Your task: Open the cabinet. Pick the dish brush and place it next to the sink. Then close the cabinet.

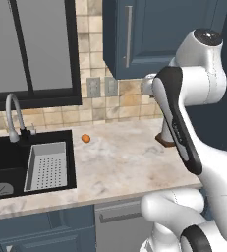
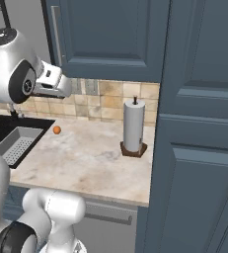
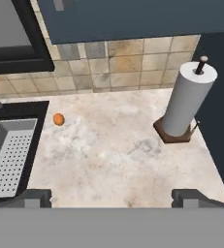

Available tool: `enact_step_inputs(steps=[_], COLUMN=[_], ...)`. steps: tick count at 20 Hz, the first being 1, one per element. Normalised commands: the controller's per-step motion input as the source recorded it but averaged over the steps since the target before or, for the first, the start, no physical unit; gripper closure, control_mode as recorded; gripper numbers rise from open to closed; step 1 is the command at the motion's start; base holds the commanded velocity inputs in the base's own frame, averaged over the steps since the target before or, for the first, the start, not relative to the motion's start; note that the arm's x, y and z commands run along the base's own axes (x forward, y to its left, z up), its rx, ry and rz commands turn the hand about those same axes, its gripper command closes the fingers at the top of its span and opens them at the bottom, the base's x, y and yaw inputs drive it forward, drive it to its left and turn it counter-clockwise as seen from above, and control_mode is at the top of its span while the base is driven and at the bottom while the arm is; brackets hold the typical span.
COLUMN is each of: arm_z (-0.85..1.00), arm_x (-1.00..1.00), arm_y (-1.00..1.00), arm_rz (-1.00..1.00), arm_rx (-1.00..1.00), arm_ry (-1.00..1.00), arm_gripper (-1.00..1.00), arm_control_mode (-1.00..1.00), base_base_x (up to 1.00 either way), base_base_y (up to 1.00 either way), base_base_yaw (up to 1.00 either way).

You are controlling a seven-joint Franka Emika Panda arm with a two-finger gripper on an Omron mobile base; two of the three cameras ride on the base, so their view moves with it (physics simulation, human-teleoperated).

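Note:
The cabinet hangs on the wall above the counter, its panelled door shut and its long silver bar handle on the left side; it also shows as the cabinet in the right base view. The dish brush is out of view. The black sink lies at the left with a curved faucet and a grey perforated tray. My gripper is open and empty, its fingertips spread wide. It hovers high over the marble counter, below the cabinet's lower edge.
A small orange ball rests on the counter just right of the sink. A paper towel roll stands on a wooden base at the back right. A tall blue-grey cabinet walls off the counter's right end.

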Motion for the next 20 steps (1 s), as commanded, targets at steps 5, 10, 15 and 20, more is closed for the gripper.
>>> enact_step_inputs(steps=[5, 10, 15, 20], arm_z=[0.76, 0.14, 0.00, -0.07], arm_x=[-0.05, 0.05, 0.21, 0.41], arm_y=[0.16, 0.01, 0.06, 0.34], arm_rz=[-0.09, -0.07, -0.03, 0.00], arm_rx=[0.00, 0.00, 0.00, 0.05], arm_ry=[-0.08, -0.12, -0.14, -0.20], arm_gripper=[-1.00, -1.00, -1.00, -1.00], arm_control_mode=[-1.00, -1.00, -1.00, -1.00], base_base_x=[0.00, 0.00, 0.00, 0.00], base_base_y=[0.00, 0.00, 0.00, 0.00], base_base_yaw=[0.00, 0.00, 0.00, 0.00])
